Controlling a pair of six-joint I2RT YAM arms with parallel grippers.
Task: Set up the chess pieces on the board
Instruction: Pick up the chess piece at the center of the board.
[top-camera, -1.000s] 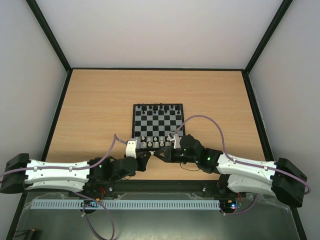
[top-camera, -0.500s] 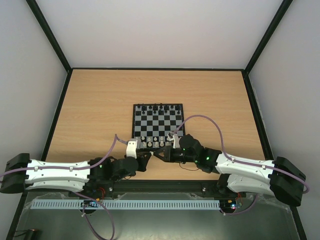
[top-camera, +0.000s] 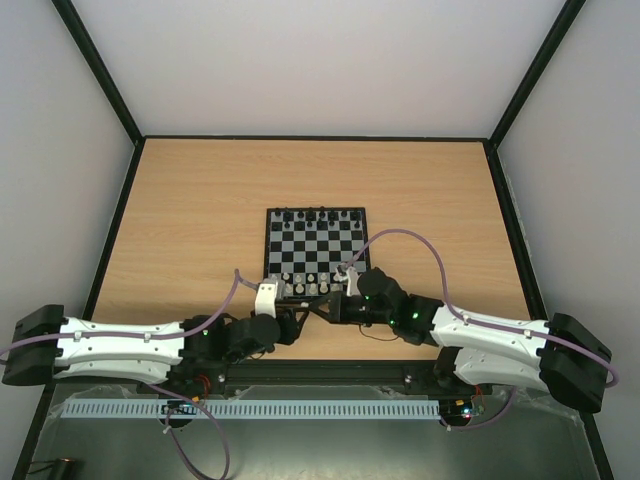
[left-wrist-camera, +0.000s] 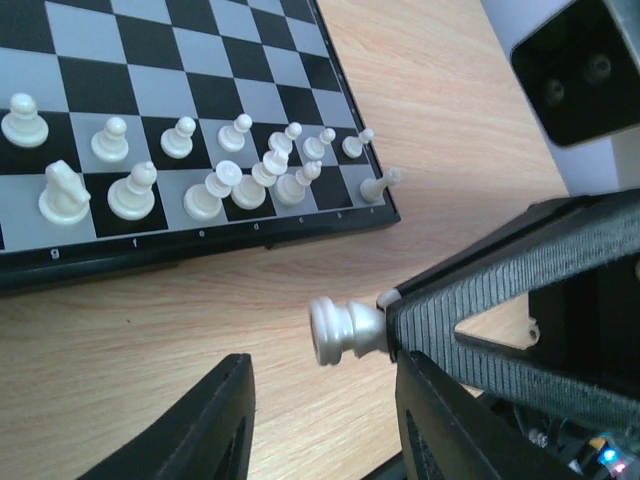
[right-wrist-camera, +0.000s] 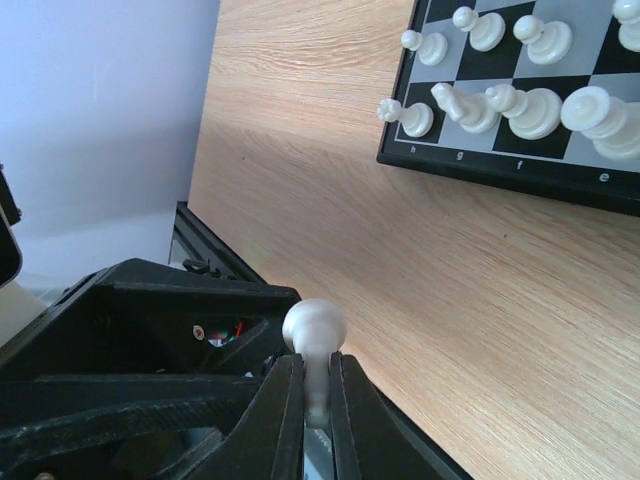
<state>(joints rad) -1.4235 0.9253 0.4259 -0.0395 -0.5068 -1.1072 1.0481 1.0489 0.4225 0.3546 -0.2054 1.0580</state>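
Right wrist: cream-white piece between tips of right pincer, beside board.

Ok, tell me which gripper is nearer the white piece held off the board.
Right. The right gripper is shut on the white piece; the left gripper is open close beside it, not touching.

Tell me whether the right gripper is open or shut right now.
Shut: the right gripper pinches the white piece, jaws pressed against both its sides, its rounded end sticking out.
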